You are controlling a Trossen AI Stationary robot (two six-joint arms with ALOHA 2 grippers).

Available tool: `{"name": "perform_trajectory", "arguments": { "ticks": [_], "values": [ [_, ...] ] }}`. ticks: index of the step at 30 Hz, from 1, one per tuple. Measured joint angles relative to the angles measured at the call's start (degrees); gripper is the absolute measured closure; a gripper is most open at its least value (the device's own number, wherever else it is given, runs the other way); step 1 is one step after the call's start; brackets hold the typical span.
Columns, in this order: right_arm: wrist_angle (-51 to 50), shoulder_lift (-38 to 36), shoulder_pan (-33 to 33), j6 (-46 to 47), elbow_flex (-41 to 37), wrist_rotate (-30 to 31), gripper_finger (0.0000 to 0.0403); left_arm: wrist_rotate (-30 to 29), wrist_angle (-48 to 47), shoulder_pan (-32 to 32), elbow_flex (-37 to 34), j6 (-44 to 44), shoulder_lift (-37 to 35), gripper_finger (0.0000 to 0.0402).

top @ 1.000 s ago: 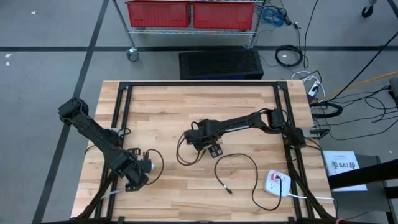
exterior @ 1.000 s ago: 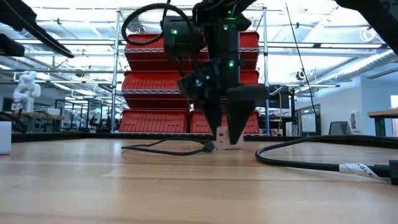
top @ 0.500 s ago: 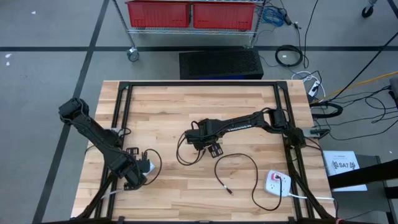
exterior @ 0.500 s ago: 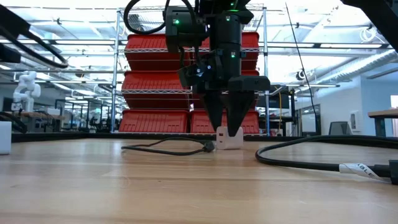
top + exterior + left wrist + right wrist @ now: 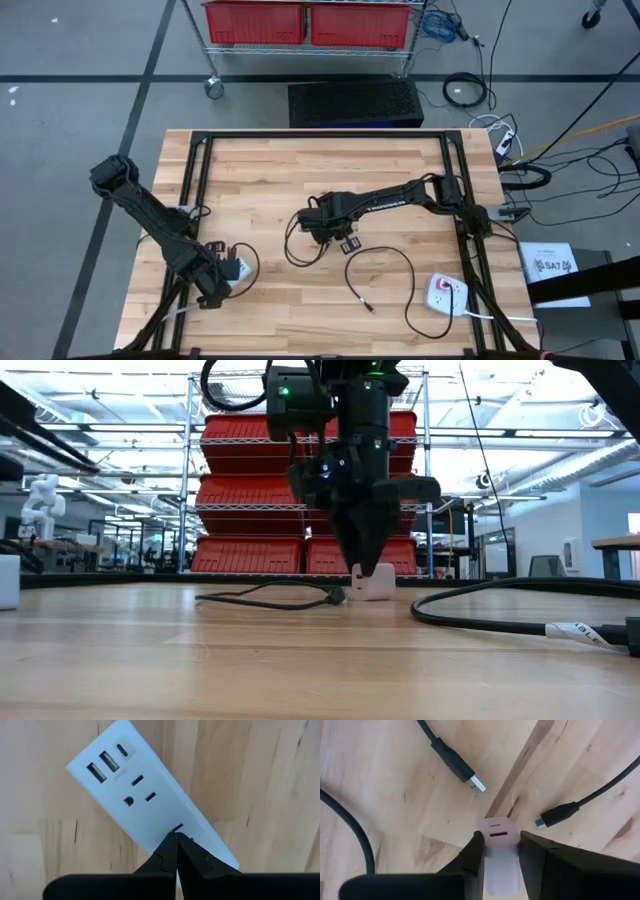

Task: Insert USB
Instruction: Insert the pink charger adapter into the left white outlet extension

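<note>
My right gripper (image 5: 500, 835) stands at the table's middle (image 5: 345, 240), pointing down, shut on a small white adapter (image 5: 374, 583) whose end face has a slot (image 5: 497, 834). Next to it lie a black cable's USB-A plug (image 5: 476, 783) and the same cable's smaller plug (image 5: 543, 821), both flat on the wood. My left gripper (image 5: 176, 838) is shut near the table's near left (image 5: 215, 285), its tips over the top face of a white outlet block (image 5: 135, 795) with two USB ports, which lies flat on the wood. My right gripper pinches the white adapter by its two opposite sides (image 5: 489, 851) between its fingers (image 5: 476, 851), coming from above and pointing down. The slotted end face sticks out past the fingertips. The adapter's lower end (image 5: 376, 594) is on the tabletop. My left gripper has its shut tips over the outlet block's face beside a slot (image 5: 179, 827); whether they touch it I cannot tell.
A white power strip (image 5: 447, 293) with a red switch lies at the near right. A black cable loops (image 5: 385, 262) between it and my right gripper. Black frame rails (image 5: 462, 200) run along the table's sides. Bare wood lies toward the far edge.
My right gripper has stayed over the white adapter and shut its fingers on its sides; a second ago they stood wide apart above it. The adapter has stayed on the table.
</note>
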Motion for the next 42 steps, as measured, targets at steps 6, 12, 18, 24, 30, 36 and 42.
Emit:
{"name": "perform_trajectory", "arguments": {
  "ticks": [6, 12, 18, 24, 30, 36, 42],
  "values": [
    [-0.05, -0.22, -0.01, -0.72, 0.07, 0.09, 0.0342, -4.64, 3.05, 1.93, -0.51, 4.62, 0.11, 0.0393],
    [-0.64, -2.64, -0.09, 2.45, -0.32, -1.43, 0.0363, -10.12, 9.09, 7.52, -0.66, 14.17, 0.28, 0.0393],
    [-4.99, -6.0, 0.07, 7.69, -0.07, -1.63, 0.0363, -12.86, 15.07, 13.08, -0.77, 23.63, 0.44, 0.0393],
    [-5.13, -6.44, -0.8, 17.77, -0.08, -1.76, 0.0291, -13.64, 18.33, 17.12, -1.16, 28.88, 0.46, 0.0393],
    [-1.9, -5.49, -5.59, 31.9, -0.1, -3.87, 0.0207, -13.3, 18.89, 17.51, -1.84, 28.56, 0.43, 0.0393],
    [4.78, -5.43, -7.27, 43.63, -3.52, -7.36, 0.0166, -13.39, 19.07, 17.19, -1.84, 28.47, 0.42, 0.0393],
    [12.9, -5.55, -6.54, 52.8, -9.58, -6.6, 0.0138, -14.24, 19.09, 17.16, -1.84, 28.6, 0.42, 0.0393]
  ]
}}
